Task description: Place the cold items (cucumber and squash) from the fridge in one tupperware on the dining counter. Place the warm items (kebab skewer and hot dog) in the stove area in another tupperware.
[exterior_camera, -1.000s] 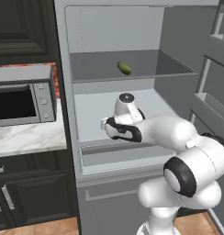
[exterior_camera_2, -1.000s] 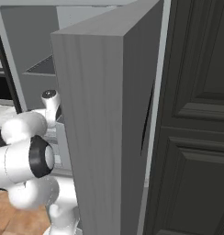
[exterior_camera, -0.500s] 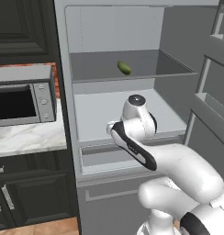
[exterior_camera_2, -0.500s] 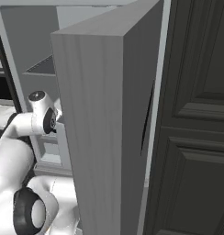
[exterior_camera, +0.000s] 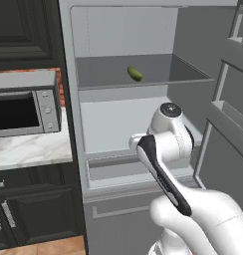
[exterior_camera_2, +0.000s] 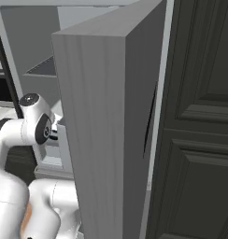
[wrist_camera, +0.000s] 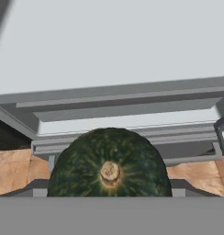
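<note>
A dark green squash point(wrist_camera: 109, 163) with a pale stem fills the lower middle of the hand view, close to the camera. It hangs in front of the fridge's lower drawer with the floor behind it. It sits where the fingers meet and they show on either side, so my gripper looks shut on it. The small green cucumber point(exterior_camera: 135, 73) lies on the upper fridge shelf point(exterior_camera: 143, 82). My white arm point(exterior_camera: 168, 142) is folded in front of the fridge's middle shelf, its hand hidden behind the wrist. The arm point(exterior_camera_2: 36, 126) also appears left of the door in the right base view.
The open fridge door point(exterior_camera_2: 111, 121) stands edge-on, close on the arm's right. Door bins point(exterior_camera: 233, 114) line the right side. A microwave point(exterior_camera: 24, 109) sits on a marble counter point(exterior_camera: 29, 154) to the left, with dark cabinets point(exterior_camera: 29, 214) below.
The arm has folded back from its reach to the left, and its wrist has turned and risen toward the camera. The cucumber has not moved.
</note>
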Available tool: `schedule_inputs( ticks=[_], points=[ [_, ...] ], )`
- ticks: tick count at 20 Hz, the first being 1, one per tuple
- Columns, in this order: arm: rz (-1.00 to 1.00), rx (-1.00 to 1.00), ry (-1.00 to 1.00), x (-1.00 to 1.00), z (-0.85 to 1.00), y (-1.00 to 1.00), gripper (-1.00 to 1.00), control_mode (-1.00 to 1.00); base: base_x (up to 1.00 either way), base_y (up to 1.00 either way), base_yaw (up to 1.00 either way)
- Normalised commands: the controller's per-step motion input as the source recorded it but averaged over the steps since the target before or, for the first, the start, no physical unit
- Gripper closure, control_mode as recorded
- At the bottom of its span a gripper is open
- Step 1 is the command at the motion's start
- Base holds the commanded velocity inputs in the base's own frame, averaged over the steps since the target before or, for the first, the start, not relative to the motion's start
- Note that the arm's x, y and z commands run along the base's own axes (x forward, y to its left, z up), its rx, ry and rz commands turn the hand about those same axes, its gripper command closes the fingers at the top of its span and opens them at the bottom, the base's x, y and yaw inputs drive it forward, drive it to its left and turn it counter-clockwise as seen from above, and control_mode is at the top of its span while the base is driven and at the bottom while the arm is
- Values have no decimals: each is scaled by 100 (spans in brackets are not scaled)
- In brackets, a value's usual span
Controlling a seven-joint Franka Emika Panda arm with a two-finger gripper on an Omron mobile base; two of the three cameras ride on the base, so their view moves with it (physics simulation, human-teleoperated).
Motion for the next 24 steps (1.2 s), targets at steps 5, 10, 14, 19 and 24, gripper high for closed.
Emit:
schedule_inputs(
  ticks=[5, 10, 14, 19, 24],
  points=[
    [0, -1, 3, -68, 42, -43, 100, -100, 0, 0, 0],
    [0, 0, 2, -48, 26, -23, 100, -100, 0, 0, 0],
    [0, 0, 1, -37, 28, -12, 100, -100, 0, 0, 0],
    [0, -2, -3, -26, 23, -4, 100, -100, 0, 0, 0],
    [-5, -4, -1, -16, 34, 0, 100, -100, 0, 0, 0]
  ],
)
